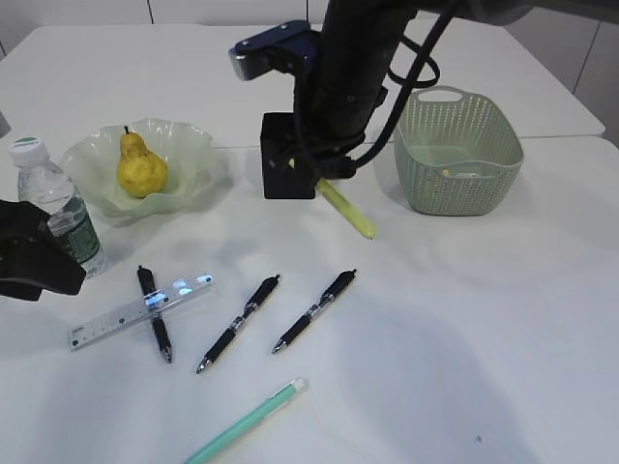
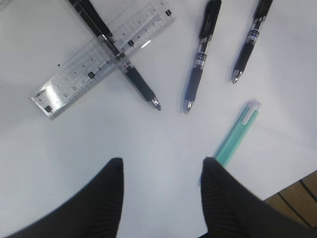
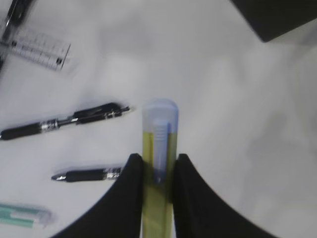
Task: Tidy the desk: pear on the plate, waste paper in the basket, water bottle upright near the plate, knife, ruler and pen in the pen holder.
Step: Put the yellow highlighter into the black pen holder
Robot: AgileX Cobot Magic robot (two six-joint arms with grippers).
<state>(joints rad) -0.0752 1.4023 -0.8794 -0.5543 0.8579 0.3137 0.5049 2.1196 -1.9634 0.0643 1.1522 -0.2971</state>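
A: The right claw (image 3: 157, 171) was clamped on the knife (image 3: 158, 163), one finger on each flat side, and the whitish end stuck out past the fingertips.

B: And where did that put the knife on the table (image 1: 455, 319)?

A: Off it. It hung tilted in the air just right of the pen holder (image 1: 286, 159), its tip slanting down toward the near right, between the holder and the basket (image 1: 459, 150).

B: And the left claw (image 2: 161, 186)?

A: Parted and empty at the near left edge, above bare table. The mint-green pen (image 2: 237, 135) lay on the table, well clear of its right finger.

B: The rest?

A: The ruler (image 1: 140, 310) lay flat at the near left with a black pen (image 1: 154, 313) crossed under it, and two more black pens (image 1: 277, 314) lay to the right of it. The pear (image 1: 141, 167) sat in the plate (image 1: 189, 145) at the far left, and the water bottle (image 1: 56, 205) stood upright just left of the plate.
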